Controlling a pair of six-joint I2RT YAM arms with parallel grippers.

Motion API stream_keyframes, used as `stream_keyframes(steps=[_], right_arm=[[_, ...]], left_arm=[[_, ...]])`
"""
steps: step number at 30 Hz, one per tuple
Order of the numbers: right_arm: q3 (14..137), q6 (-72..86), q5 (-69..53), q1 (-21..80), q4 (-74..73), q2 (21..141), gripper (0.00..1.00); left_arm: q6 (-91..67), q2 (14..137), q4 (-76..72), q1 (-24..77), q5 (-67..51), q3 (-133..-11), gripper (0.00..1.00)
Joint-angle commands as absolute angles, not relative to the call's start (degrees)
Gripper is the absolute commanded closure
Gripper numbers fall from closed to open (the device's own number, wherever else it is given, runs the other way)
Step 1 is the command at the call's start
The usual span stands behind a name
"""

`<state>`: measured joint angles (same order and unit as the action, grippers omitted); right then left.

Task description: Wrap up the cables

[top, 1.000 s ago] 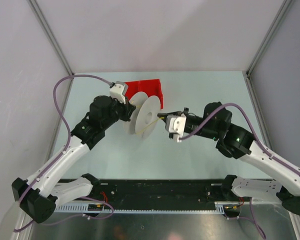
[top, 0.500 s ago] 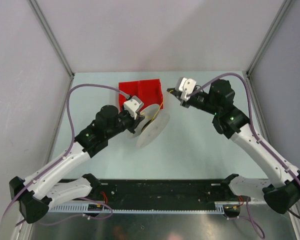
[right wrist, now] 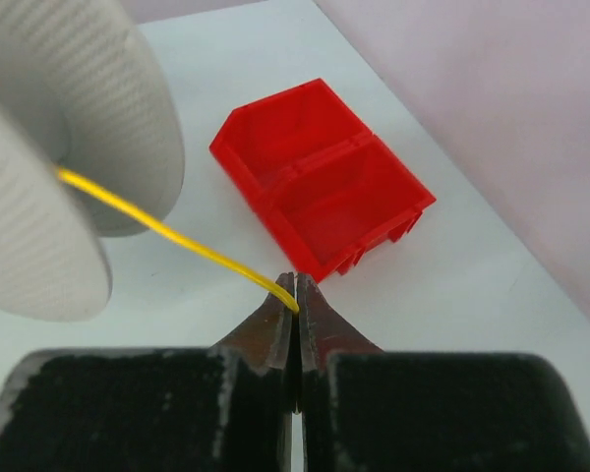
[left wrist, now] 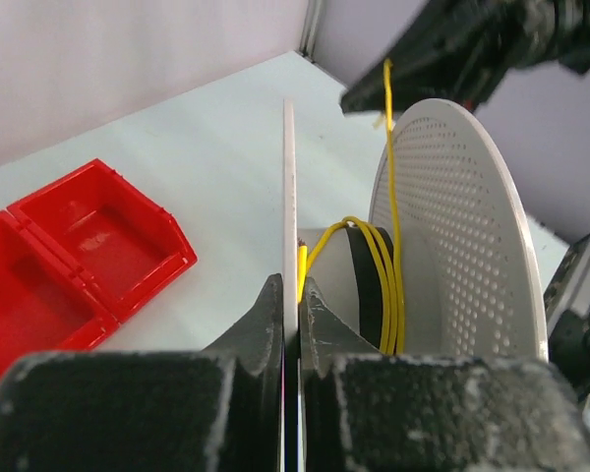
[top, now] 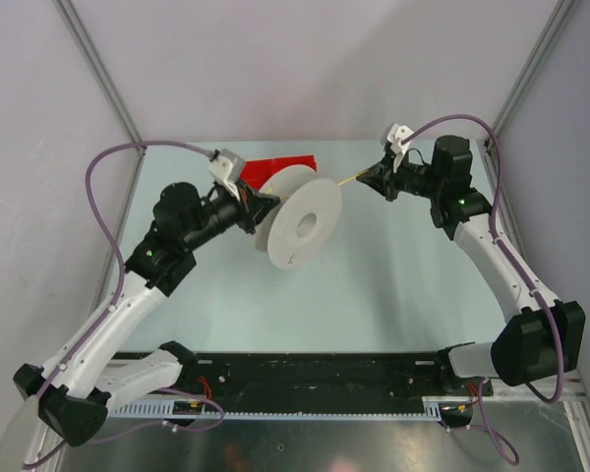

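Entry: winding of wire onto reel, step in hand

Holders. We list the left gripper, centre left of the overhead view, with its jaws clamped on the thin edge of one flange of a white reel. The reel is tilted and appears lifted off the table. We list the right gripper, upper right of the same view, with its jaws pressed together on the yellow wire, pinched at the very tips.

Handling, in our judgement. We would lead the pinched end round the hub in an even circle, holding the run taut so that each turn beds beside the last. Slack would likely let the loops spring off, and a hard pull could drag the thin strand out of the tips or twist the reel in its edge grip. We would hold the line between the two flanges, clear of their rims.

Wire, appearance. It is thread-thin, bright yellow and slightly wavy. In the left wrist view a few turns lie side by side on the dark hub between the solid flange and the perforated one. One strand rises from them toward the upper middle of the frame, where the right gripper holds it.

Also present: a red two-part bin behind the reel, upper centre of the overhead view, with nothing visible inside
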<state>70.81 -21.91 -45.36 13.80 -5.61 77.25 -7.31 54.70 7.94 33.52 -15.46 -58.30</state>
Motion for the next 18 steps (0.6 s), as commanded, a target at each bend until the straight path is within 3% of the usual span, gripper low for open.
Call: stream_keyframes(steps=[1,12,18], right_arm=[[66.6,-16.4,-43.9,11.9,1.0,75.3,1.0],[54.8,-9.2,-42.1,19.1,5.3,69.2,1.0],[52.3,-4.1,-40.0,25.9,8.9,65.9,1.0]], left_arm=[[-24.2,57.3,6.6,27.7,-21.2,-65.7,1.0],[-50.9,65.0,-2.3,18.5,-21.9,-67.7,1.0],[-55.4,67.2,-6.3,16.5,-22.6,-67.4,1.0]])
